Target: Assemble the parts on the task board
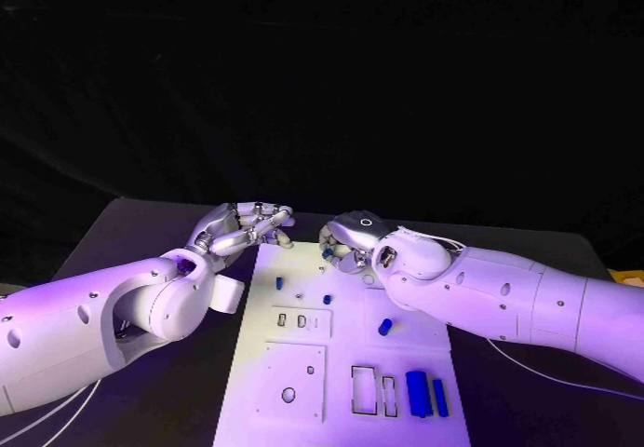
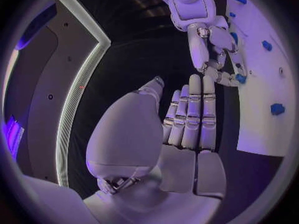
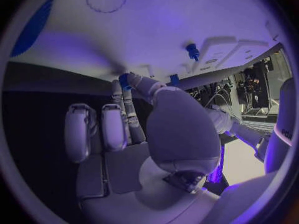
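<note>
The right hand (image 1: 352, 244) has a small blue part (image 3: 125, 79) pinched at its fingertips, hovering just over the far end of the task board (image 1: 302, 391). The left wrist view shows it too, a blue nub (image 2: 239, 77) caught between thumb and finger. The left hand (image 1: 242, 228) is just beside the board's far corner, fingers loosely curled, grasping nothing.

Handling-wise, the part looks like hard plastic: light, stiff, probably a bit slick. It's tiny against those fingers, so a fingertip pinch across its sides seems the only sensible hold, and it could twist or pop out if squeezed off-centre.

As for what's in the board's recesses: nearer the robot than the fingers, a short blue peg (image 1: 279, 282) stands in the board, and another small one (image 1: 328, 300) sits by a square plate with two slots. A blue oval piece (image 1: 385, 326) lies on the board's right side. Well away from both hands, two long blue bars (image 1: 425, 394) lie next to two rectangular cutouts (image 1: 373, 389), which look unfilled
</note>
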`<control>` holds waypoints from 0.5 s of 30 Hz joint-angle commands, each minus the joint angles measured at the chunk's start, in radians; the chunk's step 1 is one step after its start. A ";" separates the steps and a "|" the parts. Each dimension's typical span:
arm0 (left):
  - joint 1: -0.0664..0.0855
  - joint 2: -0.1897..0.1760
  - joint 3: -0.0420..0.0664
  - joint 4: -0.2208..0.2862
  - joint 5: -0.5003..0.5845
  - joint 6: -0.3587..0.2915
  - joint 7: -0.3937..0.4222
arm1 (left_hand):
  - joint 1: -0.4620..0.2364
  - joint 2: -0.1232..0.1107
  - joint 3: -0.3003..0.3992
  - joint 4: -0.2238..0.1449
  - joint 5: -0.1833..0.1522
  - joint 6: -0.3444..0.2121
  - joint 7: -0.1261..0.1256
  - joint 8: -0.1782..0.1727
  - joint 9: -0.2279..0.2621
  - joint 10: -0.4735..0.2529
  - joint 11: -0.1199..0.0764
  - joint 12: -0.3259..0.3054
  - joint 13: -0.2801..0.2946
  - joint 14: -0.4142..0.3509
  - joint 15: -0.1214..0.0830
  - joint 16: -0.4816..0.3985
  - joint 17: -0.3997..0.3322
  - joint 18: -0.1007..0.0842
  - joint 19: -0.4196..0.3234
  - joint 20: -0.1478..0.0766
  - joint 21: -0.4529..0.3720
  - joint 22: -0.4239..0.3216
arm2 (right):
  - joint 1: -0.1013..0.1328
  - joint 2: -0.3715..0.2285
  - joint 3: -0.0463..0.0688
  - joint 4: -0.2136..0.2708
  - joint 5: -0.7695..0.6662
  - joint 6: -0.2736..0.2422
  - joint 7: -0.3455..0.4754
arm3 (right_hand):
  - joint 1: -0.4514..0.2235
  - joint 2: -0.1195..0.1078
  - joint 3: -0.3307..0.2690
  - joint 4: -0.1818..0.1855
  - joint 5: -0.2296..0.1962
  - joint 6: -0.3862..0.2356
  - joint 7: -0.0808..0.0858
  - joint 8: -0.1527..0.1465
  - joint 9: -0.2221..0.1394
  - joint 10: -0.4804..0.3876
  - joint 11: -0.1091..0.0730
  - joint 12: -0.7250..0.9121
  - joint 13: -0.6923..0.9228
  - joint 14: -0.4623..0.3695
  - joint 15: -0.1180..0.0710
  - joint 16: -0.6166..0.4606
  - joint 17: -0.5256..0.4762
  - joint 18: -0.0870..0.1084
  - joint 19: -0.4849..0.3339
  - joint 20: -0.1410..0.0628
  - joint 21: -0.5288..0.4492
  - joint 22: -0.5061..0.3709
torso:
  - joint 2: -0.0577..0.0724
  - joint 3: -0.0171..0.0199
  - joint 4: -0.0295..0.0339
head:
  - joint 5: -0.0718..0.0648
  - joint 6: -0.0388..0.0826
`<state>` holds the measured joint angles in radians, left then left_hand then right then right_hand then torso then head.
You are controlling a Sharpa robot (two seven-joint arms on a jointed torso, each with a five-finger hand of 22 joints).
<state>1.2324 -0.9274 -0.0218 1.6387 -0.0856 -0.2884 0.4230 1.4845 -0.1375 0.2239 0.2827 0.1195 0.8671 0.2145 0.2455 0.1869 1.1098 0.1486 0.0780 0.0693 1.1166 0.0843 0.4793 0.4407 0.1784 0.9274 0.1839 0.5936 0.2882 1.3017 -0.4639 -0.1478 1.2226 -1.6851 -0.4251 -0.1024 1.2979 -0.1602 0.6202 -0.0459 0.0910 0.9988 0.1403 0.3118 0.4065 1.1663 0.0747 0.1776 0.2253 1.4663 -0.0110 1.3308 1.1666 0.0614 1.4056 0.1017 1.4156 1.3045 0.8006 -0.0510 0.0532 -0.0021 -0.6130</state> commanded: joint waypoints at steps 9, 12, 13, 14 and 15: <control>0.003 0.000 0.001 -0.002 -0.003 0.019 0.001 | -0.006 -0.006 0.005 0.002 -0.005 -0.011 -0.001 -0.007 -0.002 -0.008 0.001 -0.007 -0.001 -0.010 0.000 0.006 0.004 0.000 -0.011 0.001 0.006 0.003 | -0.002 -0.022 0.000 0.014 0.006 -0.042 -0.005 | -0.023 -0.040 -0.166 0.069 -0.007 -0.218 0.016 -0.138 -0.034 -0.272 0.055 -0.046 -0.071 -0.056 0.052 -0.180 -0.270 0.064 -0.204 0.044 -0.244 -0.301 | -0.001 0.0021 -0.0026 | -0.001 0.005; 0.003 -0.003 0.001 -0.003 -0.003 0.019 0.000 | -0.006 -0.006 0.005 0.002 -0.005 -0.011 -0.001 -0.007 -0.002 -0.008 0.001 -0.007 -0.001 -0.010 0.000 0.006 0.004 0.000 -0.011 0.001 0.006 0.003 | -0.001 -0.066 0.001 0.061 0.016 -0.055 -0.006 | -0.005 -0.031 -0.196 0.081 0.004 -0.196 0.017 -0.131 -0.029 -0.263 0.048 -0.011 -0.074 -0.041 0.047 -0.161 -0.254 0.058 -0.175 0.039 -0.228 -0.274 | -0.003 0.0029 -0.0048 | -0.001 0.006; 0.003 -0.004 0.001 -0.003 -0.003 0.019 -0.001 | -0.006 -0.006 0.005 0.001 -0.005 -0.012 0.000 -0.008 -0.002 -0.008 0.002 -0.008 -0.001 -0.011 0.000 0.006 0.005 0.000 -0.011 0.001 0.006 0.003 | 0.000 -0.086 0.003 0.082 0.022 -0.064 -0.003 | -0.004 -0.030 -0.198 0.083 0.006 -0.189 0.017 -0.128 -0.028 -0.257 0.047 -0.004 -0.074 -0.039 0.046 -0.158 -0.252 0.057 -0.171 0.038 -0.225 -0.269 | -0.004 0.0030 -0.0061 | -0.001 0.006; 0.003 -0.006 0.001 -0.004 -0.003 0.020 -0.001 | -0.006 -0.006 0.005 0.001 -0.005 -0.012 0.000 -0.008 -0.002 -0.009 0.002 -0.008 -0.001 -0.012 0.001 0.006 0.006 0.000 -0.012 0.001 0.006 0.003 | 0.002 -0.118 0.004 0.114 0.034 -0.080 0.003 | -0.005 -0.026 -0.203 0.092 0.008 -0.172 0.024 -0.121 -0.025 -0.241 0.041 0.015 -0.073 -0.030 0.041 -0.146 -0.238 0.051 -0.151 0.035 -0.207 -0.242 | -0.006 0.0034 -0.0100 | 0.001 0.007; 0.003 -0.006 0.001 -0.005 -0.003 0.020 -0.002 | -0.007 -0.007 0.005 0.001 -0.005 -0.013 0.000 -0.009 -0.002 -0.010 0.002 -0.009 -0.001 -0.014 0.001 0.006 0.007 0.000 -0.014 0.002 0.007 0.004 | 0.003 -0.139 0.006 0.134 0.044 -0.089 0.007 | -0.005 -0.025 -0.204 0.098 0.013 -0.161 0.031 -0.118 -0.024 -0.226 0.038 0.031 -0.072 -0.020 0.038 -0.127 -0.214 0.046 -0.132 0.032 -0.189 -0.216 | -0.008 0.0037 -0.0125 | 0.002 0.007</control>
<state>1.2329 -0.9344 -0.0220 1.6332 -0.0857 -0.2871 0.4191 1.4845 -0.1375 0.2239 0.2827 0.1195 0.8597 0.2144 0.2414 0.1860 1.1063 0.1521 0.0741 0.0693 1.1093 0.0842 0.4793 0.4466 0.1783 0.9183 0.1857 0.5936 0.2906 1.3020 -0.5893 -0.1436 1.3375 -1.6673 -0.4653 -0.1034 1.2849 -0.1872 0.4164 0.0457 0.0985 0.8269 0.1672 0.1896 0.3815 0.9282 0.1146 0.1960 0.1523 1.4379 0.0284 1.1916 0.9374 0.1168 1.2595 0.1349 1.2134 1.0693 0.7977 -0.0483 0.0478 -0.0031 -0.6064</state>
